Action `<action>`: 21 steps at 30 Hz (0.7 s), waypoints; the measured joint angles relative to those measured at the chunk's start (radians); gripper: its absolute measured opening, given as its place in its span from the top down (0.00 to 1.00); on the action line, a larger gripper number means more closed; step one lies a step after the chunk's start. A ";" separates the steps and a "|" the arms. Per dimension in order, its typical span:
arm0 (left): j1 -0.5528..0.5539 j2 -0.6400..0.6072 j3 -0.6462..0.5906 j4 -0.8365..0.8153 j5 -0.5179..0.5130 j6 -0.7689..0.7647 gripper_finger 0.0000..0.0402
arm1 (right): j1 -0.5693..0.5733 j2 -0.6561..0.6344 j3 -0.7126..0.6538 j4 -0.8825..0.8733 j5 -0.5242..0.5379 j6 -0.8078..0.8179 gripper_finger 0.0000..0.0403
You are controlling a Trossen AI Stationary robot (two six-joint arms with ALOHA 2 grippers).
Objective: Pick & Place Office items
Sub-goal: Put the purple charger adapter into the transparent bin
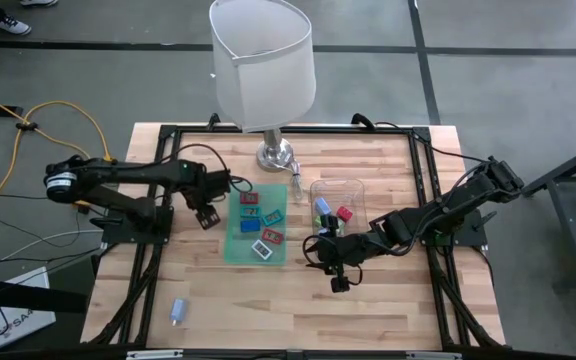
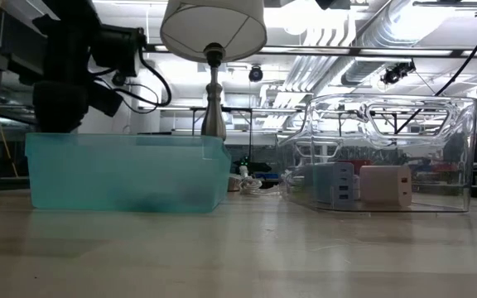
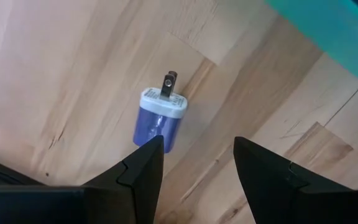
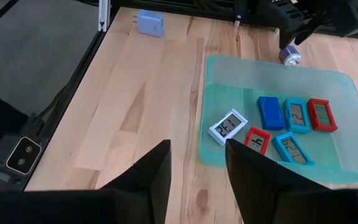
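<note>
A violet-blue piece with a white pronged end [image 3: 160, 121] lies flat on the wooden table, just left of the green translucent bin [image 1: 234, 248]. My left gripper [image 1: 208, 217] hangs open above it, pointing down, the piece just ahead of its fingertips [image 3: 194, 155]. Several flat office items in red, blue, teal and white [image 4: 284, 121] lie in the bin. My right gripper [image 4: 197, 155] hovers open and empty by the bin's near right corner. A light blue piece [image 1: 178, 311] lies near the front left.
A lamp [image 1: 273, 155] stands at the far middle, its shade [image 1: 263, 60] overhanging the table. A clear plastic tray [image 1: 356, 188] right of the bin holds a few pieces [image 1: 345, 213]. Bare wood lies along the table's near side.
</note>
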 joint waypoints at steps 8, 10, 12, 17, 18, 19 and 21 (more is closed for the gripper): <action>0.102 0.000 0.044 -0.029 0.087 0.071 0.54 | 0.000 0.000 0.000 0.000 0.000 0.000 0.66; 0.117 0.000 0.077 -0.053 0.088 0.088 0.54 | 0.000 0.000 0.000 0.000 0.000 0.000 0.66; 0.128 0.001 0.115 -0.075 0.089 0.105 0.54 | 0.000 0.000 0.000 0.000 0.000 0.000 0.66; 0.154 0.047 0.206 -0.156 0.105 0.143 0.54 | 0.000 0.000 0.000 0.000 0.000 0.000 0.66; 0.160 0.068 0.221 -0.175 0.105 0.151 0.54 | 0.000 0.000 0.000 0.000 0.000 0.000 0.66; 0.164 0.092 0.234 -0.193 0.107 0.163 0.54 | 0.000 0.000 0.000 0.000 0.000 0.000 0.66; 0.170 0.142 0.252 -0.217 0.103 0.190 0.54 | 0.000 0.000 0.000 0.000 0.000 0.000 0.66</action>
